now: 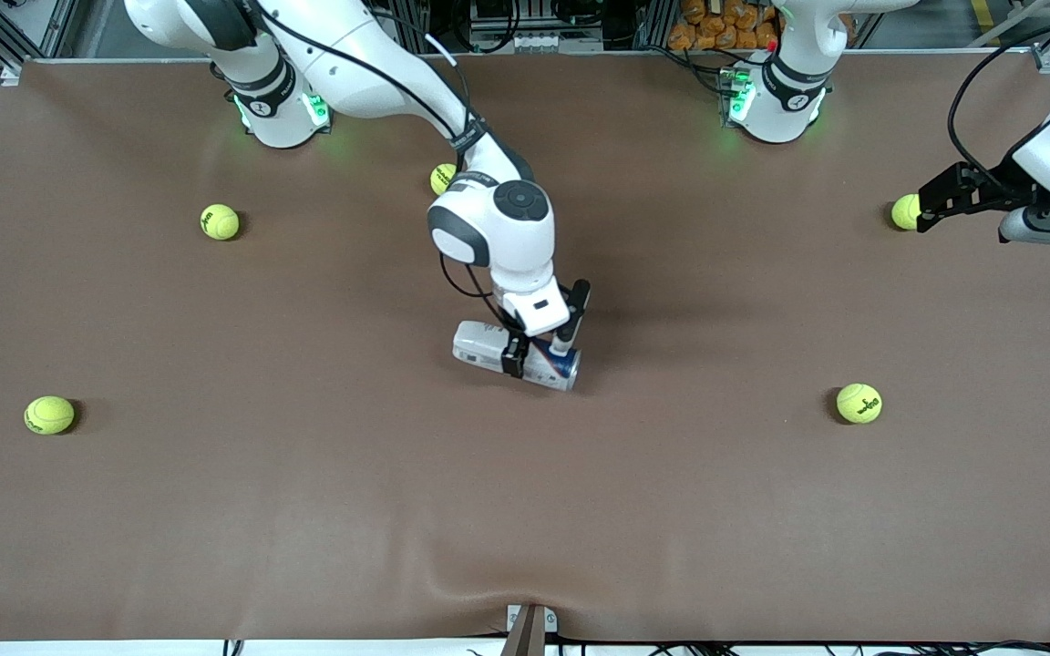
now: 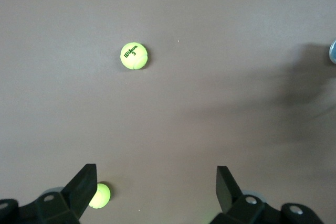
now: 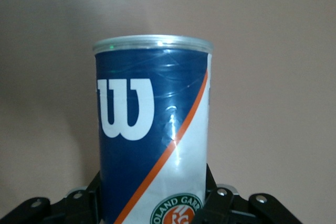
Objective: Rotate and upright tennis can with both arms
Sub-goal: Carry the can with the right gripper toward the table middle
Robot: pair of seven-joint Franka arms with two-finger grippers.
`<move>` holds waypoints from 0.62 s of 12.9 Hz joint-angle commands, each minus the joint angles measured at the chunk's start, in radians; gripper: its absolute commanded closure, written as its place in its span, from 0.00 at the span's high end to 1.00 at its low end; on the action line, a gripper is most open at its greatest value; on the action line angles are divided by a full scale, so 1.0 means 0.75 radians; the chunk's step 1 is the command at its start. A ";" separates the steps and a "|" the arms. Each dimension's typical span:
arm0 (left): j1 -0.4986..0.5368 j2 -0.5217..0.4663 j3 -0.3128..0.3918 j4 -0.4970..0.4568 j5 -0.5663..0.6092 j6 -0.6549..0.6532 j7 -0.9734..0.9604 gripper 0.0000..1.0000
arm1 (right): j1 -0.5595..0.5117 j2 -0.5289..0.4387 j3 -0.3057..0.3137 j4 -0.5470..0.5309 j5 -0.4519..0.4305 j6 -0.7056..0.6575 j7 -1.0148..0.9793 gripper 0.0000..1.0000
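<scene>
Mid-bench, the tennis can (image 1: 516,356) is held on its side above the brown bench (image 1: 306,510) cover, right tool (image 1: 540,350) clenched around its middle. Five tennis balls (image 1: 220,221) are scattered well apart from the can. Left tool (image 1: 924,208) hangs released over the bench toward the left arm's end, well apart from the can, beside a ball (image 1: 904,211); that arm moves slowly. Cover is wrinkled along the edge nearest the front camera.

Five tennis balls (image 1: 220,221) scattered on brown table (image 1: 306,510) (well apart).
</scene>
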 commanded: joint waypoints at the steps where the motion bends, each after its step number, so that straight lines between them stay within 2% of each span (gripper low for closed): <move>1: 0.005 0.014 -0.001 -0.004 -0.018 0.018 0.017 1.00 | 0.070 0.046 -0.013 0.043 -0.029 0.005 -0.073 0.71; 4: 0.009 0.067 0.001 0.011 -0.018 0.000 0.021 1.00 | 0.146 0.073 -0.013 0.036 -0.025 0.125 -0.064 0.73; 5: 0.015 0.075 0.001 0.011 -0.018 -0.011 0.019 1.00 | 0.164 0.085 -0.013 0.036 -0.015 0.150 -0.056 0.77; 6: 0.013 0.094 0.003 0.013 -0.018 -0.011 0.019 1.00 | 0.172 0.093 -0.013 0.036 -0.021 0.154 -0.056 1.00; 8: 0.009 0.120 0.001 0.013 -0.018 -0.029 0.019 1.00 | 0.174 0.097 -0.013 0.040 -0.015 0.152 -0.052 1.00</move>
